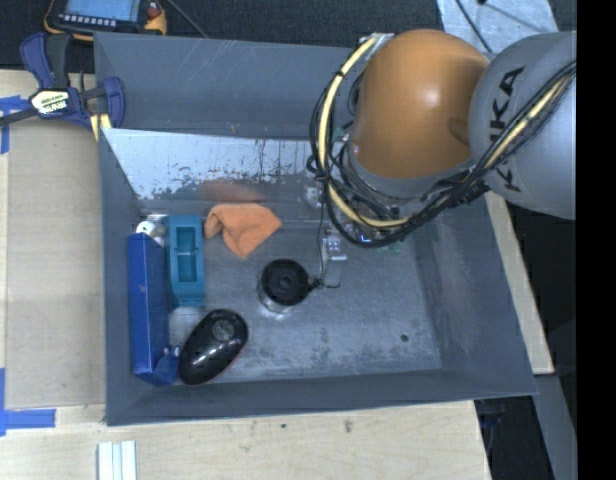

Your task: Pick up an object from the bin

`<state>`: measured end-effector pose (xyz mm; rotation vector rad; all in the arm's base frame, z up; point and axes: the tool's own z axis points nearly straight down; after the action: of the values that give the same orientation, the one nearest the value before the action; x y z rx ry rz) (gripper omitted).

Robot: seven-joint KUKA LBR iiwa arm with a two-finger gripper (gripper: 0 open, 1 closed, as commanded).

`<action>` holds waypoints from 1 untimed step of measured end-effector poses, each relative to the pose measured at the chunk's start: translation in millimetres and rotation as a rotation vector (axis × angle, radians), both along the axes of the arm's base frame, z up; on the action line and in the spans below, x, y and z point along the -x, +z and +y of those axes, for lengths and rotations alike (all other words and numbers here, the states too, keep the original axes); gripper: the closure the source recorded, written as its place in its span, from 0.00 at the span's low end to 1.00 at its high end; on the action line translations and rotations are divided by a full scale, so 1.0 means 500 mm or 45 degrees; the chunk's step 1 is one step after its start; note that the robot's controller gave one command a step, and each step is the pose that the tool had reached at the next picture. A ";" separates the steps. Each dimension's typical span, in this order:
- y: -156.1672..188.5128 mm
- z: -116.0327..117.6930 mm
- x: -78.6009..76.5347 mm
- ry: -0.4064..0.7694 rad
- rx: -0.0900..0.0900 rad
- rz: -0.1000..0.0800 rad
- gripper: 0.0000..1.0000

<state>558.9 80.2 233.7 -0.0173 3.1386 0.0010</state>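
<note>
Just beside the gripper lies 1 black round knob. It is probably light, stiff and slippery, so grasp across its rim. I cannot tell if the gripper is spread.

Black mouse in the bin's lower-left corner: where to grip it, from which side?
Grip the black mouse across its narrow middle, coming from above. It lies flat and diagonal, domed back up; its lower end crowds the blue box, so closing across the width probably leaves most room.

Arm leans in from right — pincer pointing down.
</note>
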 end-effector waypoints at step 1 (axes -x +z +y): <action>-0.089 0.015 -0.020 0.155 0.001 -0.006 0.00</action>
<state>569.1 87.9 189.1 -0.2074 3.1270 0.0002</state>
